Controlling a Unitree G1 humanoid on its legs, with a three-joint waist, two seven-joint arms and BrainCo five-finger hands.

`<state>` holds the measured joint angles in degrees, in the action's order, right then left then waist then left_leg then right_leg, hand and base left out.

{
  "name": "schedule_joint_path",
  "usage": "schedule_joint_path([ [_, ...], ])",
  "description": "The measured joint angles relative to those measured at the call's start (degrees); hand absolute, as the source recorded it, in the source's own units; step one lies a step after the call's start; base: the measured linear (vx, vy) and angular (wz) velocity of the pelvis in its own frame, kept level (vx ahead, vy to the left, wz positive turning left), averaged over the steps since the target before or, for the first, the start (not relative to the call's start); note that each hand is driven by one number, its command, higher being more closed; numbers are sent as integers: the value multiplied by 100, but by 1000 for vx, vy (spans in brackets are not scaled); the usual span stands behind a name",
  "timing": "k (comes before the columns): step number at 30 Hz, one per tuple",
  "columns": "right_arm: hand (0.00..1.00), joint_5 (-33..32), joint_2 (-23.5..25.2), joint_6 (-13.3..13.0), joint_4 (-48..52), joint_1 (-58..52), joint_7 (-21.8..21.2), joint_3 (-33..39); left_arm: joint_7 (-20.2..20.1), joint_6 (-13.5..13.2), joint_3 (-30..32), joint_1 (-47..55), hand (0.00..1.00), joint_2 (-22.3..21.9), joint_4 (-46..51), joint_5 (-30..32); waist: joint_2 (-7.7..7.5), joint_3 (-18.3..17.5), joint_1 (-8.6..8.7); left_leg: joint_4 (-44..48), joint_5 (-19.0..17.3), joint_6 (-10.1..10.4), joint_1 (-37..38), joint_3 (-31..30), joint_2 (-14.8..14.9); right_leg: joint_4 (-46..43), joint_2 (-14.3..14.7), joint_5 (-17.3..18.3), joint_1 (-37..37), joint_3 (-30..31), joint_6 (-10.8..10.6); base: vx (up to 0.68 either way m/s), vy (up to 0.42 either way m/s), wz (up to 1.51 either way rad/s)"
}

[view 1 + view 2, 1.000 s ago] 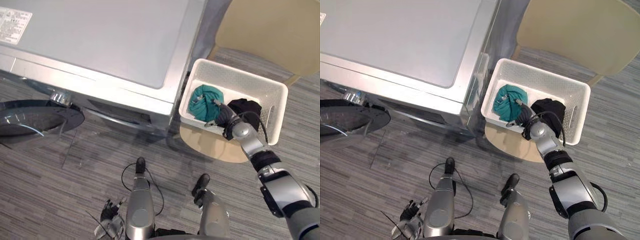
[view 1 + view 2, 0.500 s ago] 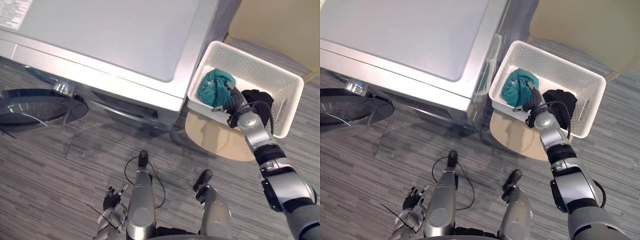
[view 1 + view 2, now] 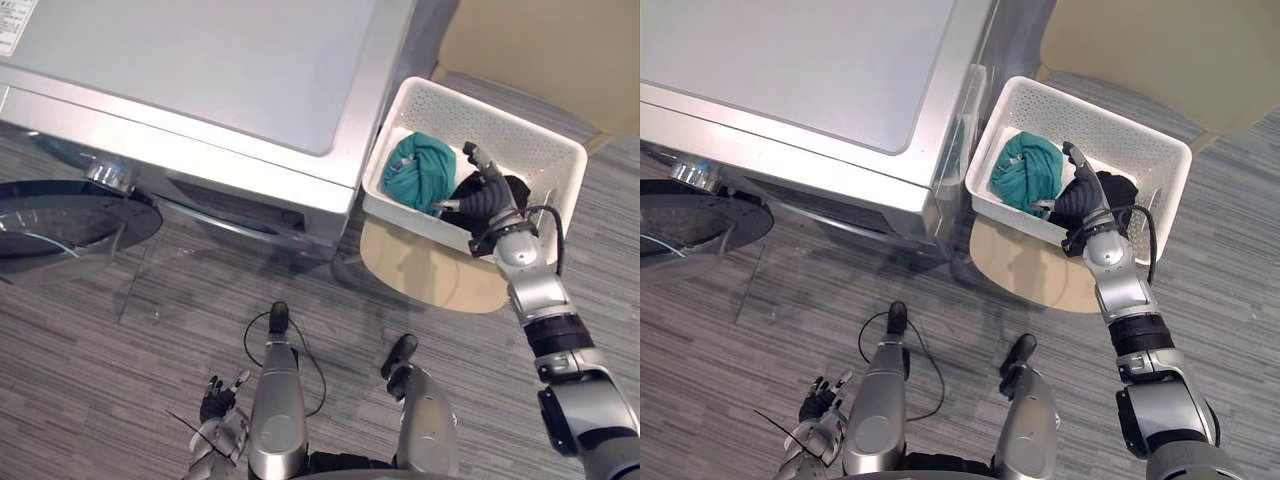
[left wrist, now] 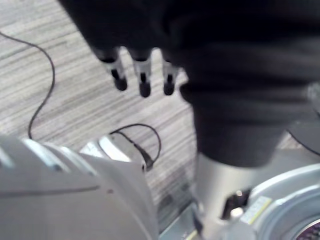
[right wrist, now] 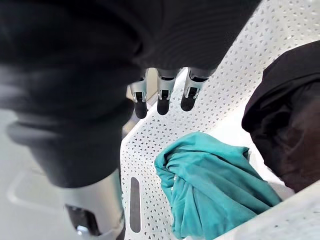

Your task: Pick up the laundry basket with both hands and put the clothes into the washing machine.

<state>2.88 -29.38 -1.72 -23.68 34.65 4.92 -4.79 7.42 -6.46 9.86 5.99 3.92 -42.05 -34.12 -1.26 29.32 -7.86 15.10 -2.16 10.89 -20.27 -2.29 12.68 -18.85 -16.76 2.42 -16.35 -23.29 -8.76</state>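
On the grey striped floor (image 3: 100, 380), the silver washing machine (image 3: 200, 70) takes up the upper left, its round door (image 3: 70, 220) swung wide open to the robot's left; only a sliver of the drum is in sight, so load cannot be confirmed. Just off the machine's right flank sits the white perforated laundry basket (image 3: 520, 135), resting partly over a beige round disc (image 3: 430, 270), kind unclear. Both garments lie inside the basket: teal garment (image 3: 420, 172) bunched toward the machine-side wall, black garment (image 5: 285, 125) against the opposite end. Right hand (image 3: 485, 200) hovers over the basket's near rim, between the two garments, fingers (image 5: 160, 97) straight and holding nothing; not on the rim or a handle slot. Left hand (image 3: 215, 405) hangs low at the robot's left side, well apart from the basket, fingers loose and empty. Judgement: task barely begun. Door ready; basket not yet gripped or lifted. Left to do: bring the left hand across, take both ends, lift, carry to the opening, get both garments into the drum.
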Motion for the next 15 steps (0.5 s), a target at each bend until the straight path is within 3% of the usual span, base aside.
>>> schedule_joint_path([
  [4, 0, 1, -48, 2, -91, 118, 10, 0, -1, 2, 6, 9, 0, 51, -3, 0, -85, -12, -35, 0, 0, 0, -37, -18, -5, 10, -1, -1, -12, -17, 0, 5, -4, 2],
  [11, 0, -1, -374, 87, -1555, 1416, 107, -72, 6, -10, -20, 14, 0, 72, -16, -7, -88, -14, -99, 94, 4, -2, -390, -228, -46, 7, -16, -5, -188, -170, 4, 7, -6, 8],
  [15, 0, -243, -466, 106, -2265, 1960, 235, -67, 15, -39, -32, 14, 0, 70, -24, -44, -83, -14, -253, 108, 4, -2, -504, -262, -66, 80, -13, -7, -217, -225, 2, 15, -6, 7],
])
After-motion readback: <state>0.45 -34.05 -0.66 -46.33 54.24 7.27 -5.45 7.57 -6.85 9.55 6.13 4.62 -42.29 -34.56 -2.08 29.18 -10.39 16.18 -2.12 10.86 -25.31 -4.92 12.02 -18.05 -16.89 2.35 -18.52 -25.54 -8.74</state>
